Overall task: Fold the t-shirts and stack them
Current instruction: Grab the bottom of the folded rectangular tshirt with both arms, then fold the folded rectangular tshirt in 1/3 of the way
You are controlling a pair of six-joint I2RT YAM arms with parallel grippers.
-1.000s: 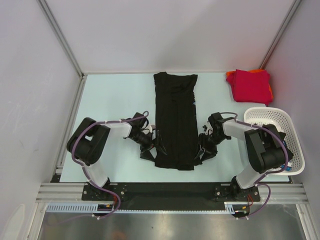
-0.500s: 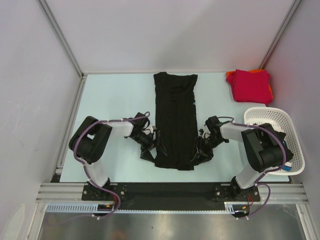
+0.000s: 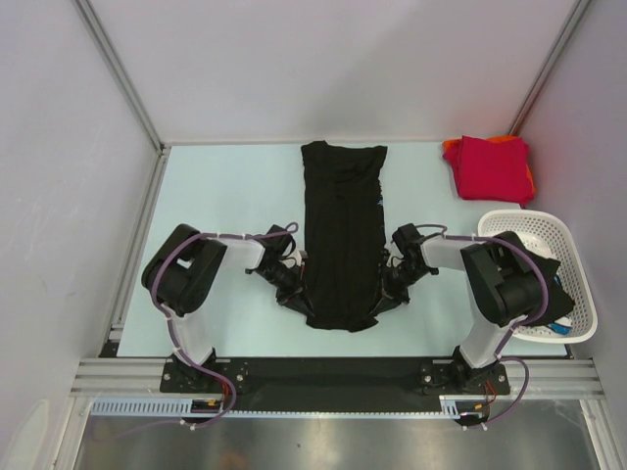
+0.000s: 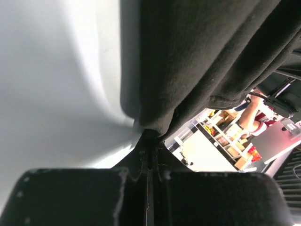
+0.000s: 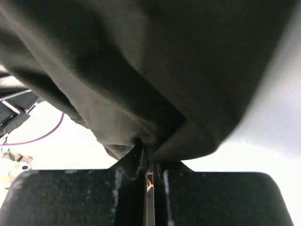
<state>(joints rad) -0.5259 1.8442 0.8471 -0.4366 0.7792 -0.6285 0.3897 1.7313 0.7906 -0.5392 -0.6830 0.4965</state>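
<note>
Both grippers have slid inward onto the near hem since a second ago and gone from apart to pinched. Left gripper (image 3: 294, 294) is clamped on the hem corner of the black t-shirt (image 3: 341, 220); its wrist view shows the fingers (image 4: 70, 197) pressed together with cloth bunching out at the tips. Shirt is a long narrow strip, sleeves not showing, running straight ahead from between the two grippers on the table (image 3: 225, 186), collar at the far end. Right gripper (image 3: 387, 292) is clamped the same way on the opposite hem corner, a fold of fabric caught at the tips in its own view. Step as I read it: raise both corners together at the same height, keep the hem taut between them, carry it forward and lay it on the collar; an uneven lift will skew the fold. Path ahead looks free. Folded red t-shirt (image 3: 490, 168) sits on an orange t-shirt (image 3: 450, 148) well ahead and right of the right gripper, off the fold line. White lattice basket (image 3: 580, 284) is just right of the right arm; watch the elbow there.
</note>
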